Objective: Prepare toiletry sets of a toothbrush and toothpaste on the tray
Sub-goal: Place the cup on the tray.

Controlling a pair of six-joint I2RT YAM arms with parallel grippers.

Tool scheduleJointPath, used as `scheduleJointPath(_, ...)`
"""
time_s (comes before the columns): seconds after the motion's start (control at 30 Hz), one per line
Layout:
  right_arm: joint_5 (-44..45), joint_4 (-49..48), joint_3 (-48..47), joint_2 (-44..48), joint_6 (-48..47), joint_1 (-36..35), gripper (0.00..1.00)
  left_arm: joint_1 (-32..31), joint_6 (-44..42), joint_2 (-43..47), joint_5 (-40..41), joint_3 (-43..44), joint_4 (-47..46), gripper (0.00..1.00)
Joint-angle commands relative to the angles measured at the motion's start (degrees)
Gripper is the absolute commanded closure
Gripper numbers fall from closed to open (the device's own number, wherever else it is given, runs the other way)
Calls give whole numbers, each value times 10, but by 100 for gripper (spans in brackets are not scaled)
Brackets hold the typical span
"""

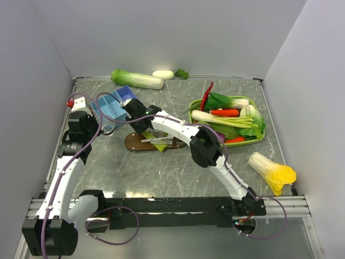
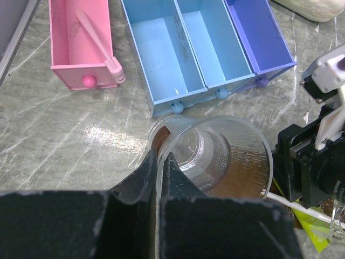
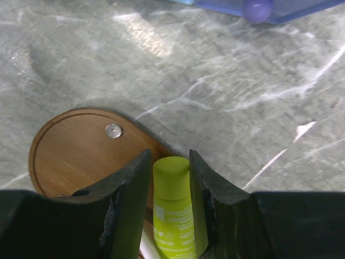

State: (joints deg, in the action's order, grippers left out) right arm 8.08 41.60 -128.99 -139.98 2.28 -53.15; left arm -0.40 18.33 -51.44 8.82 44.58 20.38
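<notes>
The task is being judged as partly done, with a first set being put together and not yet settled. The toothpaste (image 3: 172, 205) (a lime-green tube, cap end forward) is lying between the fingers of the right pincer (image 3: 168, 156). It is being flanked so closely that only a sliver of shadow is showing at one side, and whether it is being squeezed or merely bracketed cannot be told. The tray (image 3: 70, 156) is lying directly under and ahead of those fingertips, stretching off to their left, so the tube is being rested on the wood or held just over it. A white toothbrush (image 2: 291, 206) is being seen just beside the tube, under the same pincer, and in the top view both are lying on the board.

The left pincer (image 2: 160, 155) is clenched. The wall of a see-through tumbler (image 2: 226, 156) is being pinched between its fingers, one inside the rim and one outside. Brown wood is showing through the tumbler's wall below that pincer. Ahead of it, the blue compartment box (image 2: 178, 54) is standing with its blue compartments empty.

What is left is being judged as follows. The tube's placing is to be settled, the pair is to be left side by side, and further sets are to be laid down. How many is not being shown.
</notes>
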Motion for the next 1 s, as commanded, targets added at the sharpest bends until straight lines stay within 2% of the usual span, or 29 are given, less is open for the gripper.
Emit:
scheduleJointPath(0.0,-21,-4,1,-4,12,-19,59,1,12,22,-7,11,-69,99)
scheduleJointPath(0.27,-40,-19,-8,6,7,-36,59,1,11,21,-7,10,-69,99)
scheduleJointPath(0.4,-10,-11,7,25,-18,-36,48,1,11,21,-9,10,-68,99)
scheduleJointPath(0.53,3,-23,58,58,-70,-32,42,1,12,23,-12,10,-69,99)
scheduleJointPath(0.67,-1,-20,62,59,-105,-28,39,1,12,24,-13,9,-69,99)
scheduleJointPath(0.87,-13,-20,67,64,-122,-26,39,1,12,24,-12,10,-68,99)
scheduleJointPath(0.97,-24,-35,87,76,-120,-24,44,1,12,23,-12,9,-68,99)
